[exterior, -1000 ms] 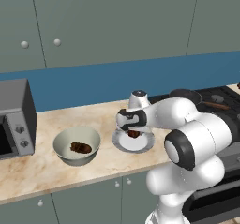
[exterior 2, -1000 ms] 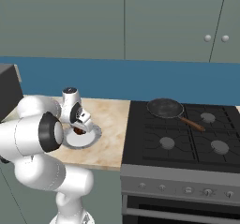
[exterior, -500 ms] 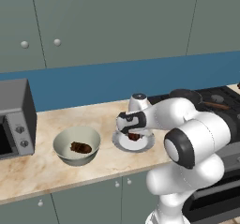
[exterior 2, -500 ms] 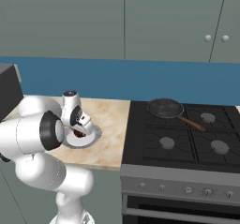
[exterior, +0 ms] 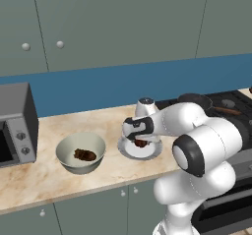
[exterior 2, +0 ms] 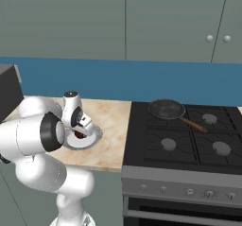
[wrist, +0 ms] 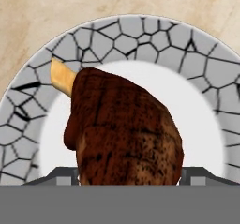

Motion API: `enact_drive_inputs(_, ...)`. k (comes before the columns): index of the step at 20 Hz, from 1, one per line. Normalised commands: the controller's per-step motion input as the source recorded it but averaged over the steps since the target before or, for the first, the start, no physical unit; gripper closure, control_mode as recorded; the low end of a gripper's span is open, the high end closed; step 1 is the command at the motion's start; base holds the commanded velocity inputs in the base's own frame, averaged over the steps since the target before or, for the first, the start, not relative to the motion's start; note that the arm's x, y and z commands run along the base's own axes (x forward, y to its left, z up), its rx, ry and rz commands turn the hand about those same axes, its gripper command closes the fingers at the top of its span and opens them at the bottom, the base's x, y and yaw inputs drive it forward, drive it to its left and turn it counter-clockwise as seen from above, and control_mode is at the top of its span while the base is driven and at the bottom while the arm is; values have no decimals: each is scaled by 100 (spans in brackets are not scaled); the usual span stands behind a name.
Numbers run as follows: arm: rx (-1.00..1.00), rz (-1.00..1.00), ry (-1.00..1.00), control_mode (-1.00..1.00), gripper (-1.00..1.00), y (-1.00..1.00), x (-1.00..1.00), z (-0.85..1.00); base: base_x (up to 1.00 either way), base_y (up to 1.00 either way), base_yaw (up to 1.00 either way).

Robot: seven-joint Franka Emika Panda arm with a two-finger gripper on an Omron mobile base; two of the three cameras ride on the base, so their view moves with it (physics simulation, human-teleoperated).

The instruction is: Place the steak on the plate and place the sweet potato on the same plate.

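Hovering low over the plate [exterior: 141, 149], the gripper [exterior: 140, 139] points straight down with the steak [wrist: 124, 129] between its jaws; whether the jaws press on the meat or stand just clear of it cannot be told, though they are spread fairly wide around it. In the hand view the steak sits over the plate's white centre, its yellow-orange bit pointing toward ten o'clock onto the grey crackled rim, and whether the meat rests on the plate or hangs just above it cannot be told. In the left base view the sweet potato [exterior: 85, 155] lies inside the pale grey-green bowl [exterior: 80, 153], which stands on the marble counter [exterior: 59, 126] at nine o'clock from the plate, near it and apart. A microwave [exterior: 16, 125] sits at nine o'clock from the bowl. In the right base view the plate [exterior 2: 84, 139] lies near the counter's end beside the black stove [exterior 2: 186, 140], where a dark pan [exterior 2: 166, 109] rests on a back burner at two o'clock from the plate
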Motion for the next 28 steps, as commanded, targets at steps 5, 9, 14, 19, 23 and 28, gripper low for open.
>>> enact_drive_inputs(5, 0, 0, 0, -100, -100, 0, 0, 0, 0, 0, 0)
enact_drive_inputs(9, 0, 0, 0, -100, -100, 0, 0, 1, 0, 0, 0)
enact_drive_inputs(14, 0, 0, 0, -100, -100, 0, -28, 15, 0, 0, 0)
enact_drive_inputs(19, 0, 0, -5, -100, -100, 0, -39, 50, 0, 0, 0)
enact_drive_inputs(23, 0, 3, -5, -100, -100, 10, -56, 65, 0, 0, 0)
enact_drive_inputs(28, -3, 23, 0, -100, -100, 61, -57, 51, 0, 0, 0)
